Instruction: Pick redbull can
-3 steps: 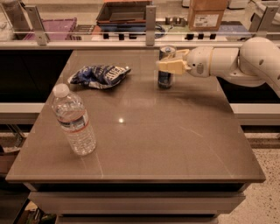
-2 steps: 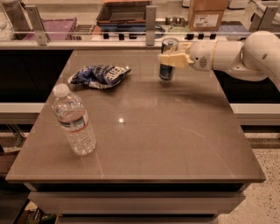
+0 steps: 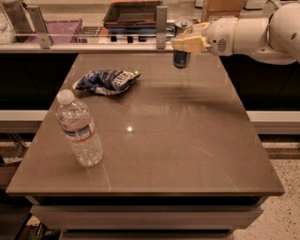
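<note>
The redbull can (image 3: 181, 58) is a slim can with a silver top and blue lower body. It hangs in the air above the far right part of the brown table (image 3: 187, 140). My gripper (image 3: 183, 42) reaches in from the right on a white arm and is shut on the can's upper half, its beige fingers (image 3: 190, 44) covering part of the can. The can's shadow lies on the table below it.
A clear water bottle (image 3: 79, 131) with a white cap stands at the table's left front. A blue and white snack bag (image 3: 107, 81) lies at the far left. Behind the table runs a counter with trays (image 3: 133, 14) and a metal post (image 3: 161, 26).
The gripper has lifted the can off the table and carried it almost straight up; the arm rose with it. Bottle and bag have not moved.
</note>
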You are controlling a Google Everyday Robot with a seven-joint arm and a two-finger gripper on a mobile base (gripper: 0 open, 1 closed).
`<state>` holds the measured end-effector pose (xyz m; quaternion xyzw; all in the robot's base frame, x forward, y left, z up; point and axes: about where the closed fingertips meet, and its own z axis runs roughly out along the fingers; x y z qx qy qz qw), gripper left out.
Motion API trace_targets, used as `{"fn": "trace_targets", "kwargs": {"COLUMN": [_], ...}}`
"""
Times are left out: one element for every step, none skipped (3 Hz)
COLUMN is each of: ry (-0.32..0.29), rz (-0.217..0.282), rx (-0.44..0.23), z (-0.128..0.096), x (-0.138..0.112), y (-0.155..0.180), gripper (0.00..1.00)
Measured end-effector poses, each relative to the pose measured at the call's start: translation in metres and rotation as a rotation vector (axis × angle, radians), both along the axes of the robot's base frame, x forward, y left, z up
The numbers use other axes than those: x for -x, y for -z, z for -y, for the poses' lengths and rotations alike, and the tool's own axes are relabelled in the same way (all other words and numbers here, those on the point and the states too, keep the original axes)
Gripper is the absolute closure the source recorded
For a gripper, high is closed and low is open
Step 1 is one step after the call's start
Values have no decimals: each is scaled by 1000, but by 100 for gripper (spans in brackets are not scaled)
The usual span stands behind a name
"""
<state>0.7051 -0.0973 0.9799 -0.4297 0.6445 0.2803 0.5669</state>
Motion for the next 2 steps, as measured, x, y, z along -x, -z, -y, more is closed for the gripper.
{"fn": "trace_targets", "kwargs": {"ry": [16, 17], "rz": [11, 13], "rx": [33, 34], "z": [-9, -9], "x": [0, 1], "y": [-8, -9], "gripper": [100, 100]}}
